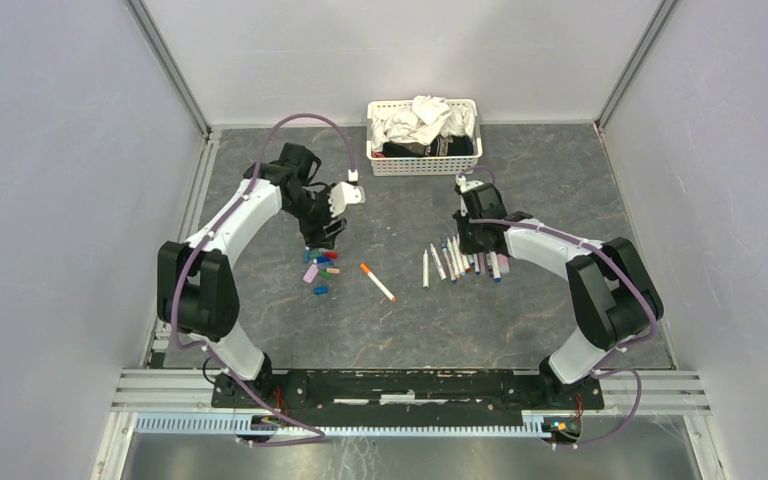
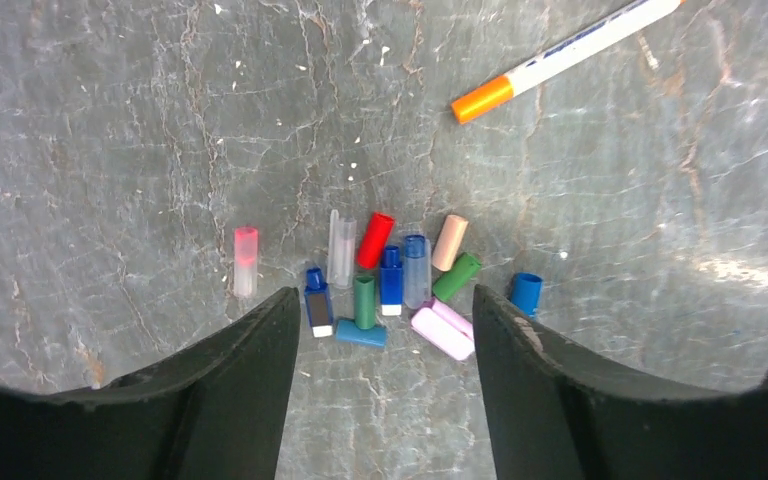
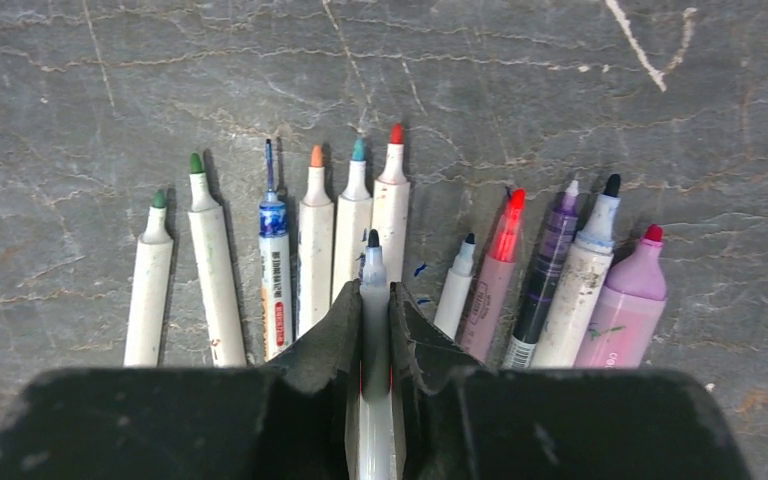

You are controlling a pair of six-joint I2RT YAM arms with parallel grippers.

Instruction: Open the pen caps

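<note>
A pile of pen caps (image 2: pixel 392 280) in red, blue, green, pink and clear lies on the grey table, left of centre in the top view (image 1: pixel 318 270). My left gripper (image 2: pixel 382 295) is open and empty just above the pile (image 1: pixel 322 235). One pen with an orange cap (image 2: pixel 560 58) lies alone mid-table (image 1: pixel 378 282). A row of uncapped pens (image 3: pixel 315 240) lies to the right (image 1: pixel 455 262). My right gripper (image 3: pixel 374 290) is shut on a white uncapped pen (image 3: pixel 373 262) with a dark tip, over that row (image 1: pixel 472 238).
A white basket (image 1: pixel 420 164) of cloths stands at the back centre. Grey walls enclose the table on three sides. The arms' bases sit at the near edge.
</note>
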